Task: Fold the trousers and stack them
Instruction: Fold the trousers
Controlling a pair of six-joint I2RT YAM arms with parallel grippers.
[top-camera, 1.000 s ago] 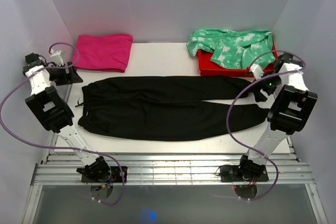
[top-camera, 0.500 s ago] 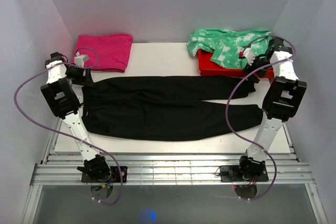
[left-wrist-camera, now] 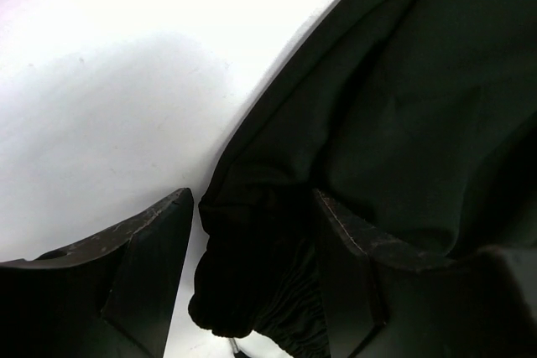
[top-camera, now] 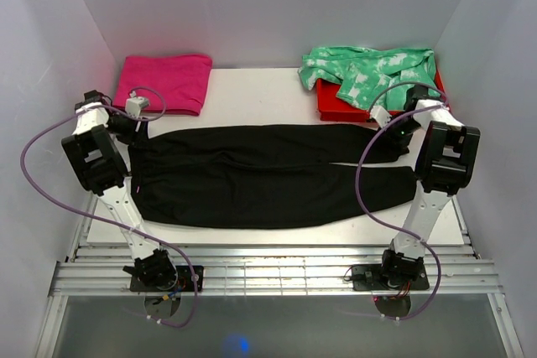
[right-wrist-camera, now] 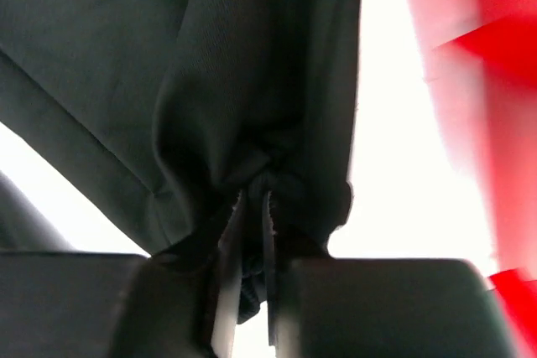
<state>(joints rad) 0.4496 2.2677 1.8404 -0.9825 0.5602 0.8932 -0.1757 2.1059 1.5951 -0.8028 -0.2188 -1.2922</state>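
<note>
The black trousers [top-camera: 260,173] lie flat across the white table, waistband to the left and cuffed ankles to the right. My left gripper [top-camera: 138,127] is at the far corner of the waistband. In the left wrist view it [left-wrist-camera: 252,199] stands open, with the bunched elastic waistband of the trousers [left-wrist-camera: 403,106] between its fingers [left-wrist-camera: 159,241] and a strip of table still showing beside the fabric. My right gripper [top-camera: 393,136] is at the cuff of the far leg. In the right wrist view it [right-wrist-camera: 254,194] is shut on a pinched fold of the trousers [right-wrist-camera: 126,56].
A folded magenta-pink cloth [top-camera: 164,81] lies at the back left. A green-and-white tie-dye garment [top-camera: 369,73] rests on a red tray [top-camera: 352,109] at the back right, close behind my right gripper. White walls enclose the table [top-camera: 252,94]; a metal rail [top-camera: 268,270] runs along the front.
Both arms have swung in from the table's sides to the trousers. The left gripper has come over the waistband corner and narrowed a little. The right gripper has closed on the far leg's cuff.
</note>
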